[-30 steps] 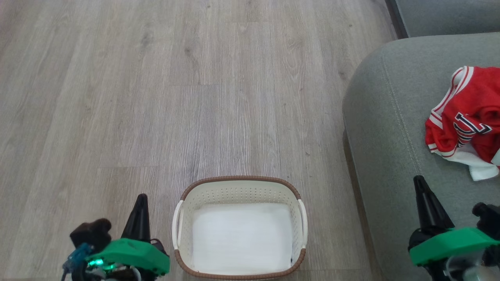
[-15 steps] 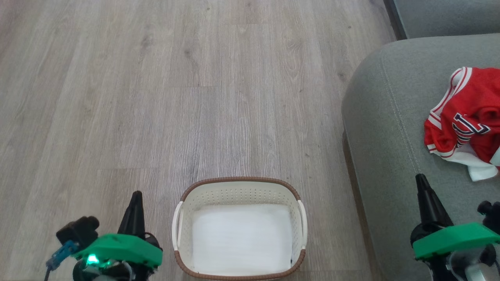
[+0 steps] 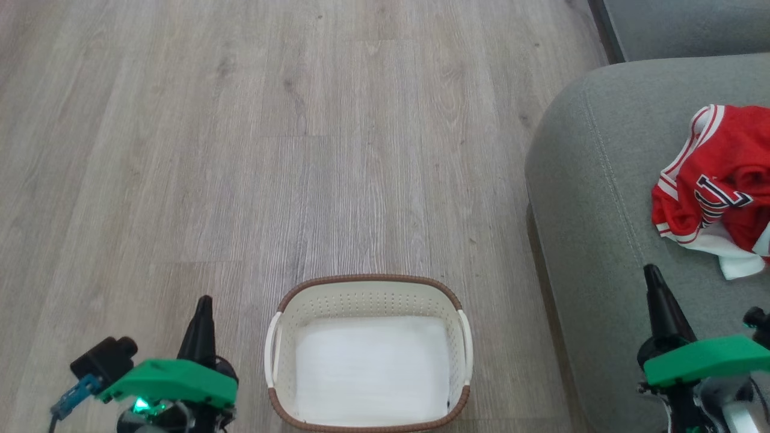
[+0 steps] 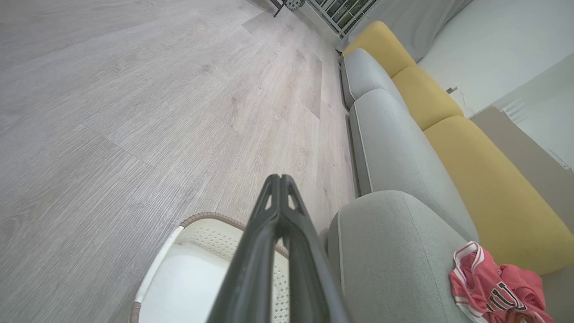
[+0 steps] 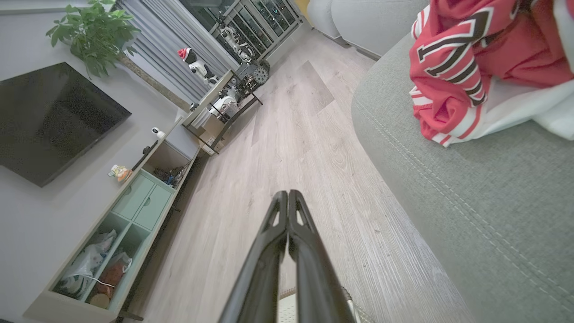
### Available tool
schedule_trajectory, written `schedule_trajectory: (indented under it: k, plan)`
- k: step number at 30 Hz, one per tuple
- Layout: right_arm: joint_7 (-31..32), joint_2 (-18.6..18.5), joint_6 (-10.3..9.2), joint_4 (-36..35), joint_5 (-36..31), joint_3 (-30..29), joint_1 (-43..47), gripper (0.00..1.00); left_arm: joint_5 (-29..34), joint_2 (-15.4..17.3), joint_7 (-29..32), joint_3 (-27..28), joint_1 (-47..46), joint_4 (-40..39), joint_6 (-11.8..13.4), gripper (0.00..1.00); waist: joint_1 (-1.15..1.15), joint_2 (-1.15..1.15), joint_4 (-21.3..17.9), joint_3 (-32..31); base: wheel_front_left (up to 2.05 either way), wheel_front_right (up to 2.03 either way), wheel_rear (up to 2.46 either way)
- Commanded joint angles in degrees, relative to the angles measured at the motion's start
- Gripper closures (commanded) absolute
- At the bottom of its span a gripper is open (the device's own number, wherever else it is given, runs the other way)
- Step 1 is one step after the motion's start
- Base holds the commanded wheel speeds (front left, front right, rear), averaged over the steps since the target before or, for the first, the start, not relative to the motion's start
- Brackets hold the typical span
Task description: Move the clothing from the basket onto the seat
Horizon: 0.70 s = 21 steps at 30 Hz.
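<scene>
Nothing legible. Black white-outlined characters on the crumpled red shiny jersey [image 3: 716,174] are cut off by folds; can't read them.

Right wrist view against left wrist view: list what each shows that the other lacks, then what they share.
Right wrist view, not the left: a dark television, a potted plant, a low cabinet with green drawers, and the right claw, shut. Left wrist view, not the right: a long run of yellow back cushions and the left claw, shut. Both: the wooden floor, the grey seat and the red clothing lying on it.
</scene>
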Motion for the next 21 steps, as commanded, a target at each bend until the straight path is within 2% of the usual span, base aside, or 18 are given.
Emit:
schedule_trajectory:
  k: [1, 21]
  plan:
    - [0.5, 0.0, 0.0, -1.5, 1.8, -0.3, -2.7, 1.0, -1.9, 0.4, 0.5, 1.9, -3.2, -1.6, -0.4, 1.0, 0.0, 0.0, 0.0, 0.0, 0.0, 0.0, 0.0]
    - [3.7, 1.8, 0.0, -0.1, 12.6, -1.8, -4.1, 1.0, -14.6, 0.4, 3.8, 4.6, -4.1, -1.6, -2.1, 1.0, 0.0, 0.0, -0.2, -0.5, 0.0, 0.0, 0.0]
